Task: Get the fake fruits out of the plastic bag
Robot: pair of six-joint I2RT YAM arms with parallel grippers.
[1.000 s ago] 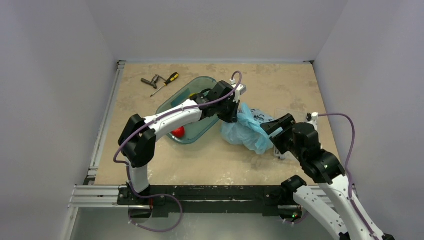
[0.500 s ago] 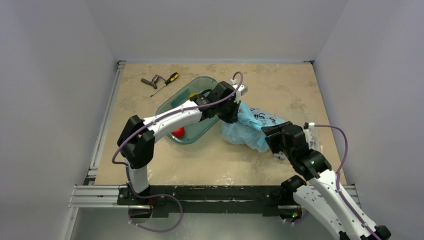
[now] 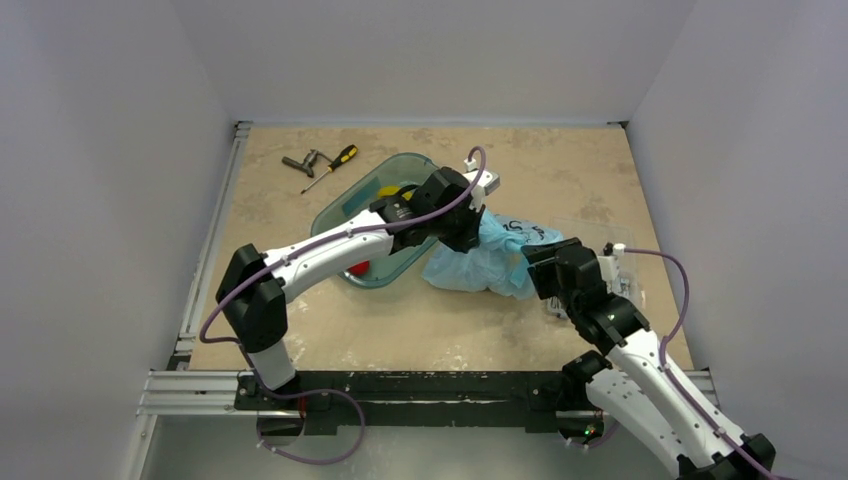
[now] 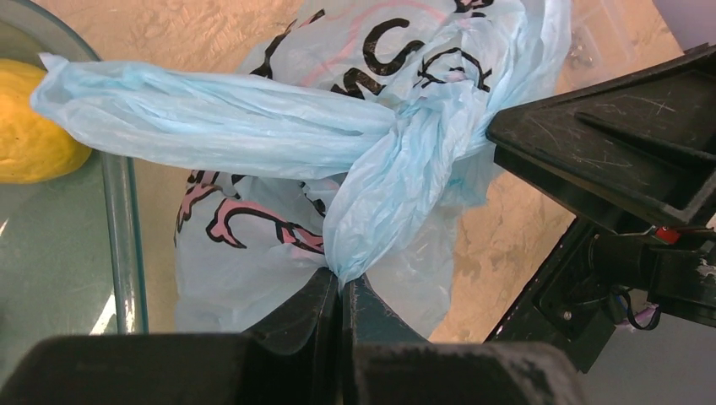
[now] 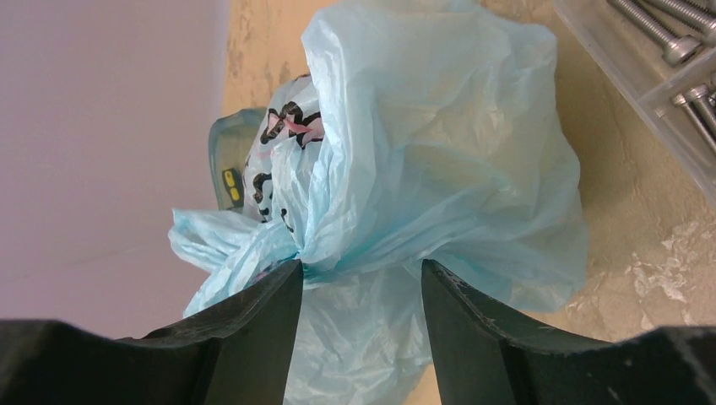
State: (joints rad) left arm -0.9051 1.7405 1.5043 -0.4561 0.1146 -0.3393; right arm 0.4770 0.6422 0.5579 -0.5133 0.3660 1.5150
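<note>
Light-blue crinkly plastic bag (image 3: pixel 478 262) lies right of counter (image 3: pixel 560 170) centre; L hand (image 4: pixel 341 291) pinches its twisted handle tight; R hand (image 5: pixel 361 270) half-wide astride bag's bulge, grip can't tell.

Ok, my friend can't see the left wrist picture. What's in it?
The left claw is pinched shut on a twisted bit of a crinkly light-blue plastic bag with a pink and black cartoon print. A yellow fruit sits in a teal tray on the left, and a black part of the other arm is on the right.
</note>
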